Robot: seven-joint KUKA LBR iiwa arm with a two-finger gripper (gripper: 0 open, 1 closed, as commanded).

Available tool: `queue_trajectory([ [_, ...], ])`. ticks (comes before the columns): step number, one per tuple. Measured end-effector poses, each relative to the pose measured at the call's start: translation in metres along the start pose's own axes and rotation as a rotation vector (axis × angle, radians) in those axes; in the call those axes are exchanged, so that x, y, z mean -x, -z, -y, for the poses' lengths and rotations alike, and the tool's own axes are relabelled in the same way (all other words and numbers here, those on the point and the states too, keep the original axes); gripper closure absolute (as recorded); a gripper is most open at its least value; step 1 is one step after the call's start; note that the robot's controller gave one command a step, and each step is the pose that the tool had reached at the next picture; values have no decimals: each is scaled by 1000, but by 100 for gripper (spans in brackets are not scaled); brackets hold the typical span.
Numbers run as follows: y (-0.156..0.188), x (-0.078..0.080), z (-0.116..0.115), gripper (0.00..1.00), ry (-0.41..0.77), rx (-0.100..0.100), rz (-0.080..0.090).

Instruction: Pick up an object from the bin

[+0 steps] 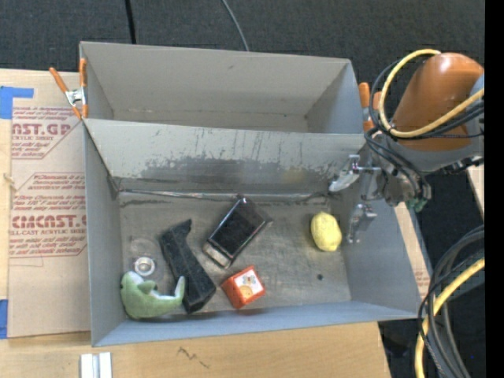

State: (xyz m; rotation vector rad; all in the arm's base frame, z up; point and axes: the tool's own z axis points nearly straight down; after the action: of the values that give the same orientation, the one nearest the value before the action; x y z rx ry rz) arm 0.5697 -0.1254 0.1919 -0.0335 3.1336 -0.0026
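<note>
**Gripper next to the yellow lump**

The gripper (357, 225) hangs at the right of the frame, just beside a round yellow lump (325, 232) on the bin (236, 101) floor. I cannot tell if it is open or closed.

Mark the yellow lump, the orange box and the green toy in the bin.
yellow lump (325, 232), camera view, on its middle.
orange box (243, 287), camera view, on its top face.
green toy (146, 302), camera view, on its body.

black flat device (235, 231) mid-floor, black angled piece (185, 264) touching green toy (148, 299), orange-red cube (244, 287), small clear cap (144, 266) at left
</note>
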Motion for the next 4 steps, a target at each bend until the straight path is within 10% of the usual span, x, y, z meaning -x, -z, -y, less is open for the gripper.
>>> queue_trajectory([
  [3, -106, -51, 9, 0, 505, 4, -7],
  [4, -114, -30, 8, 100, 876, 29, -7],
])
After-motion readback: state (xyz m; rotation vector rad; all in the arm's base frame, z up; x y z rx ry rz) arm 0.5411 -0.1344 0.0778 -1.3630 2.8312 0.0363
